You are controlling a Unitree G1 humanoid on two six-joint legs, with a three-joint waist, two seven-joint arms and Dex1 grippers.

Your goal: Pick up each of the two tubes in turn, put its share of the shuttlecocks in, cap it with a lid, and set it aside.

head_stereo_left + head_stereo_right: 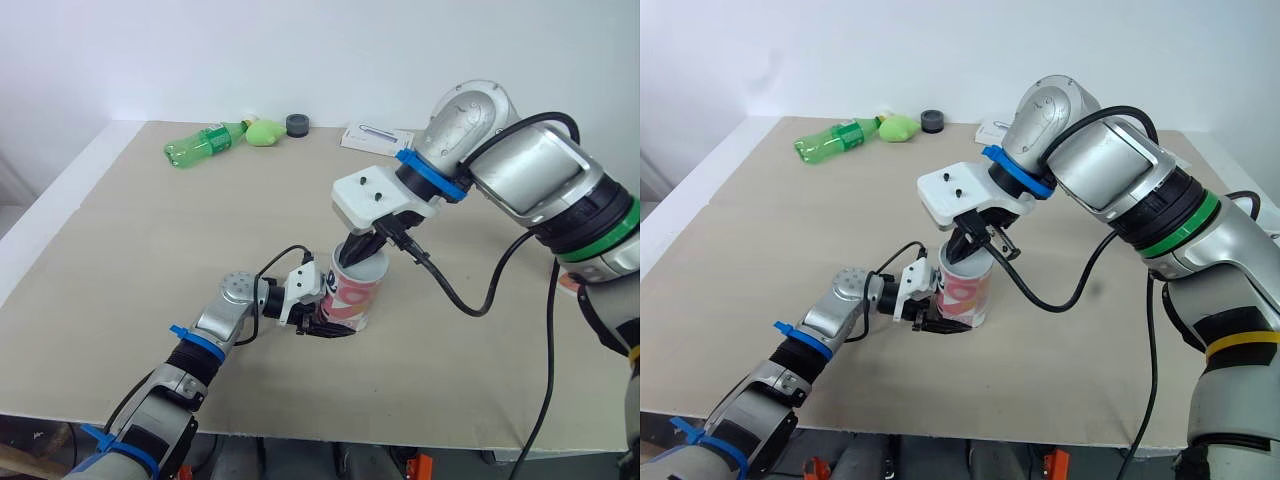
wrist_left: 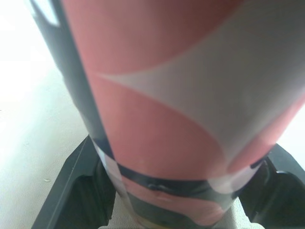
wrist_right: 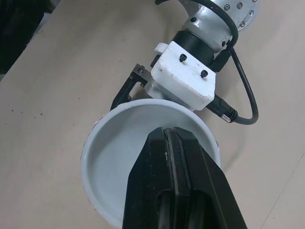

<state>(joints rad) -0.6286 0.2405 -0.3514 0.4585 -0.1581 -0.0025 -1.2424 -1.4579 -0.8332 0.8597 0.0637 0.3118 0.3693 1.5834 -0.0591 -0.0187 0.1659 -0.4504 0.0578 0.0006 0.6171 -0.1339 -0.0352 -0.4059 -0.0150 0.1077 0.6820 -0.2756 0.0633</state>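
Downward, right gripper (image 1: 355,252) inside tube (image 1: 350,296)

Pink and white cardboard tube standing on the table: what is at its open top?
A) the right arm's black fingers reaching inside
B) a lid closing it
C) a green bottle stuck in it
A: the right arm's black fingers, pressed together, dip into the open mouth of the pink and white cardboard tube, which the left arm's fingers clasp near its base.
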